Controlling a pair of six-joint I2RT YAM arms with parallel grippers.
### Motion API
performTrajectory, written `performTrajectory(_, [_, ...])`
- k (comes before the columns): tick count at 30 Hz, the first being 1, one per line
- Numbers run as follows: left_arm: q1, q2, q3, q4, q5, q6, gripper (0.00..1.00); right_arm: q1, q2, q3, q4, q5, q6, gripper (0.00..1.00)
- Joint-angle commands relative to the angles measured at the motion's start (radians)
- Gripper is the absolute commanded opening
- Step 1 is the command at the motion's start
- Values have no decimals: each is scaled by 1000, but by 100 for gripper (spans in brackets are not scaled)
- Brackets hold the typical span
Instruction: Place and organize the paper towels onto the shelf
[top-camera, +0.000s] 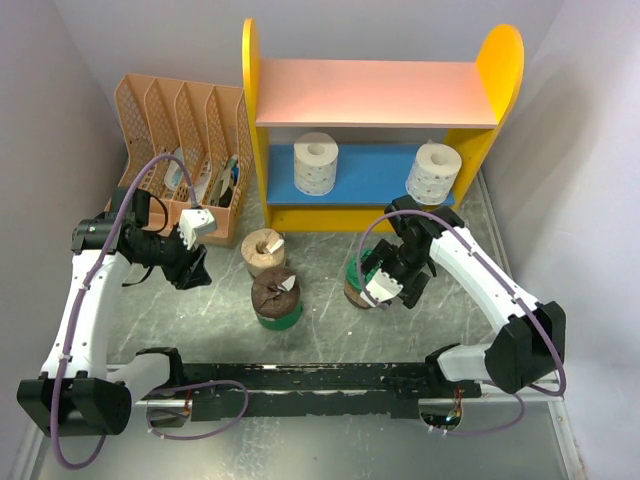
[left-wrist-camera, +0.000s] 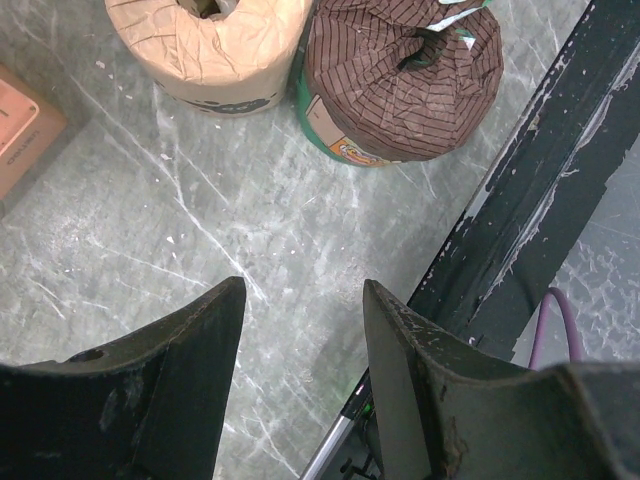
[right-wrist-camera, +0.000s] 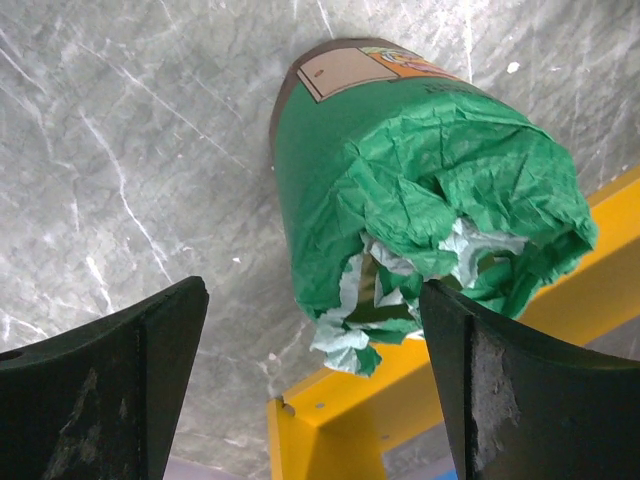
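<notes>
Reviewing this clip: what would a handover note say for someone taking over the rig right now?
Left pincer: open, empty, over bare table, short of the tan roll.
Right pincer: open, straddling a green-wrapped roll on the table in front of the shelf; not closed on it.
Done: left white roll and right white roll stand on the blue lower board.
Left to do: three rolls on the table: the tan roll, a brown-wrapped roll beside it, and the one at the right pincer. The pink upper board holds nothing.
</notes>
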Motion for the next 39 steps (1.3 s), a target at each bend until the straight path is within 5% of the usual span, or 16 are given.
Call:
performTrajectory(1, [5, -3, 14, 13, 10, 15, 62, 14, -3, -31, 36, -17, -641, 87])
performTrajectory(8, [5, -3, 15, 16, 3, 11, 62, 26, 26, -25, 65, -28, -639, 86])
performTrajectory(22, [4, 2, 9, 17, -14, 19, 61, 50, 66, -31, 67, -10, -624, 68])
performTrajectory(29, [5, 0, 3, 22, -20, 21, 61, 57, 88, -22, 64, 0, -604, 41])
performTrajectory(39, [5, -5, -13, 25, -30, 29, 60, 61, 106, -13, 37, 22, -582, 19])
